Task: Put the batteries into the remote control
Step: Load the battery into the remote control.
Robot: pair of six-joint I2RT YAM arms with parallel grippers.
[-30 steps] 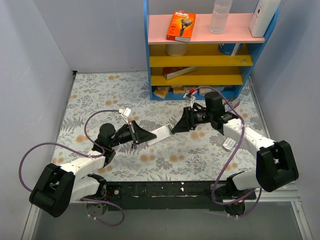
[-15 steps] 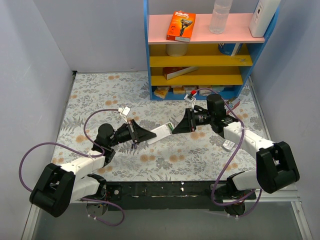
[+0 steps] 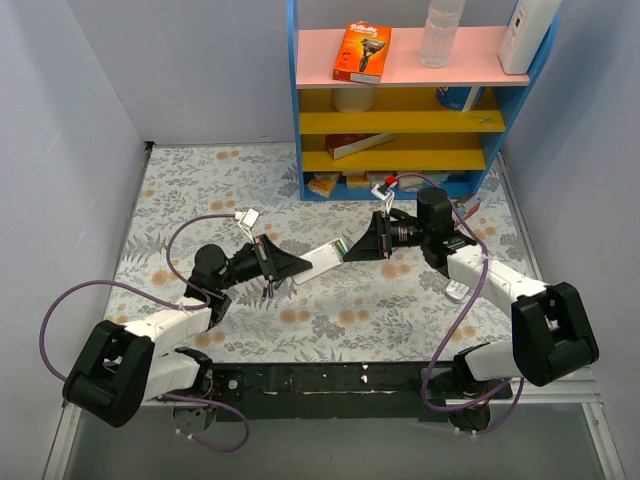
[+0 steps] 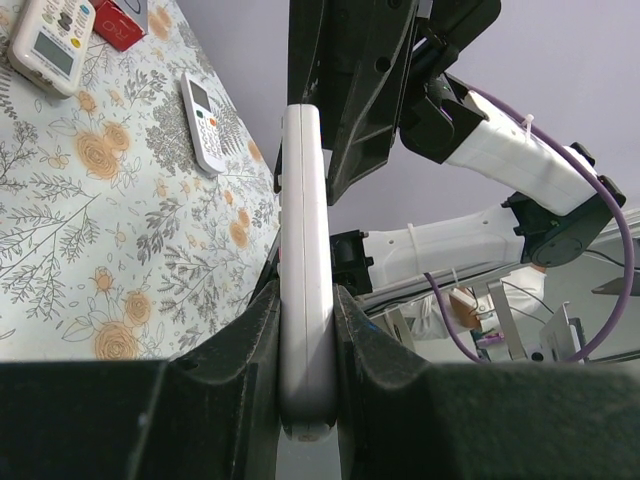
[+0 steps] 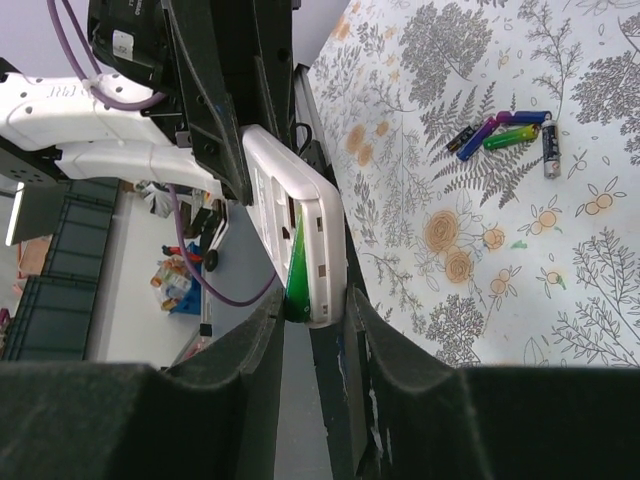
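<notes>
The remote control is a slim white bar held in the air between my two grippers. My left gripper is shut on its near-left end; in the left wrist view the remote's white edge stands clamped between both fingers. My right gripper is shut on the other end; in the right wrist view that end shows a green strip along one side. The batteries, several small purple and green cylinders, lie loose on the floral cloth.
A blue shelf with boxes and bottles stands at the back. A small white remote lies by the right arm. A long white remote with coloured buttons and a wider white remote lie on the cloth.
The remote has been lifted slightly, both grippers moving with it. The left still holds it; the right has just closed on it.
</notes>
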